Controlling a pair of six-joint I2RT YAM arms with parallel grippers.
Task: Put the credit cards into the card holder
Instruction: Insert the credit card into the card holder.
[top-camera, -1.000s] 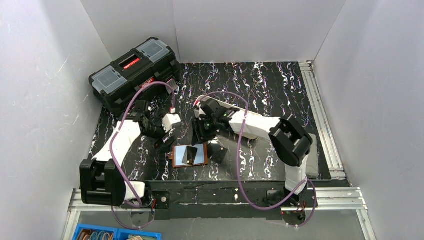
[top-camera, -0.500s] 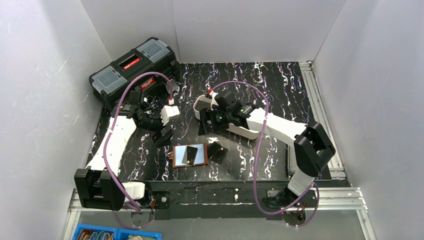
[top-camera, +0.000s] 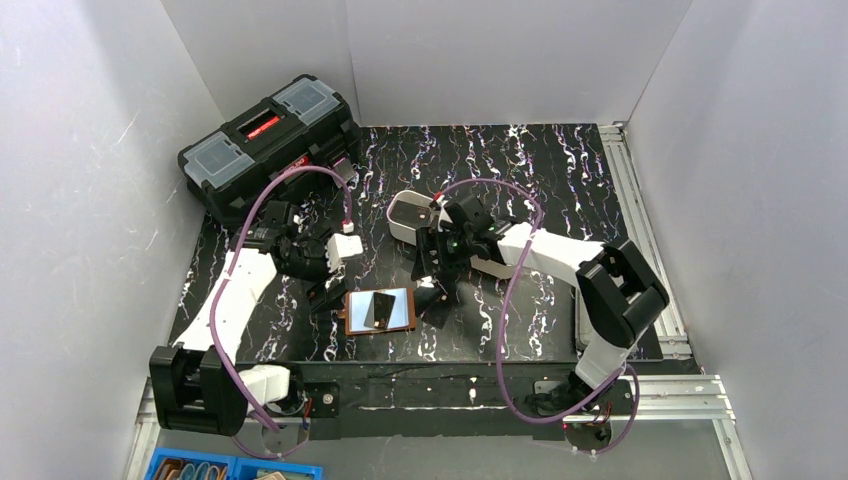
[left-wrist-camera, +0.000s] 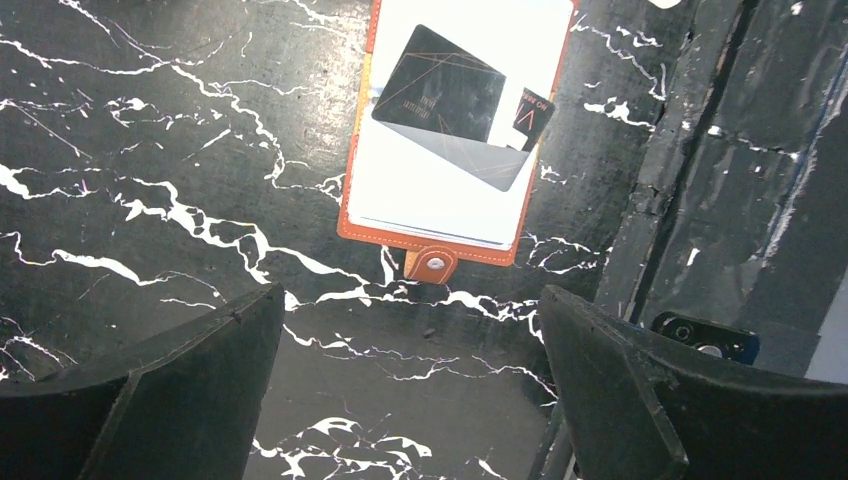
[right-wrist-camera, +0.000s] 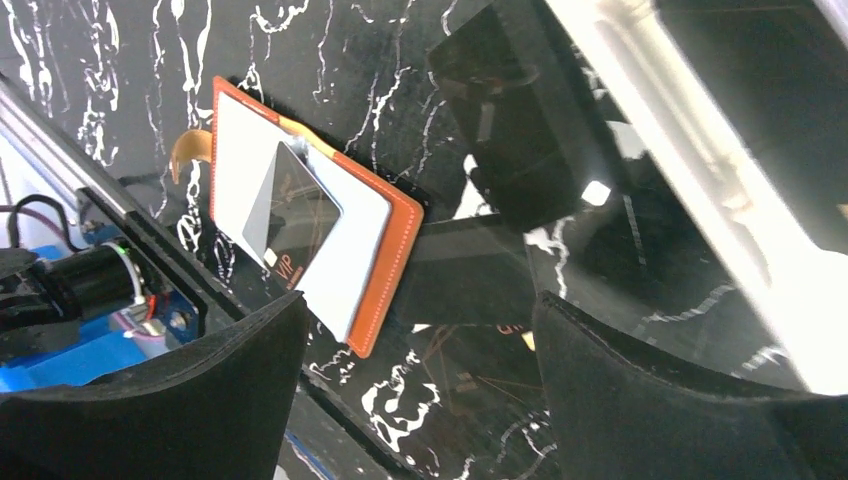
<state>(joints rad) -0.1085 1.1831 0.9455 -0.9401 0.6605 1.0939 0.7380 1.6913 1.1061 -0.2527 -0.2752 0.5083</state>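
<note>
Brown card holder (left-wrist-camera: 430, 205), snap tab (left-wrist-camera: 432, 266) sharpest from left wrist; left hand (left-wrist-camera: 410, 330), right hand (right-wrist-camera: 420, 320) released.

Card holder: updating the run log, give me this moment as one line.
card holder open flat | pocketed card in it | loose card beside it | left gripper open, empty | right gripper open over loose card

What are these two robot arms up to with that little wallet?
A brown card holder lies open on the table, one dark card already tucked in its pocket. Another card lies beside it, not yet in. The left gripper and right gripper hover open nearby, holding nothing.
</note>
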